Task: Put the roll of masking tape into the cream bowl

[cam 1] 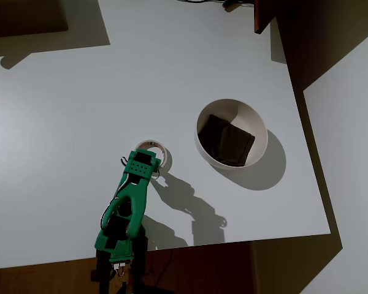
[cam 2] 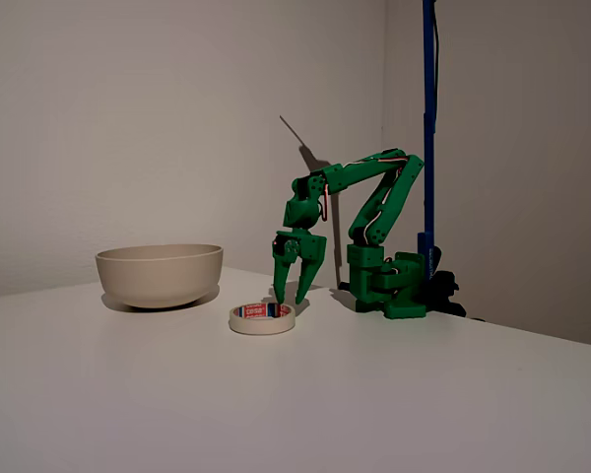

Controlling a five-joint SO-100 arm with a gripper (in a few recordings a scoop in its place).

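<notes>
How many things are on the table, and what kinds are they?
Bowl: 1
Tape roll: 1
Brown pad in the bowl: 1
Green robot arm with gripper: 1
Total: 4

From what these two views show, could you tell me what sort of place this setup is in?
Probably a home or office room used as a small robotics test bench, not a kitchen: a plain white table against bare walls, a small green arm clamped beside a blue pole, and just three props, a cream bowl, a brown pad in it and a roll of masking tape.
</notes>
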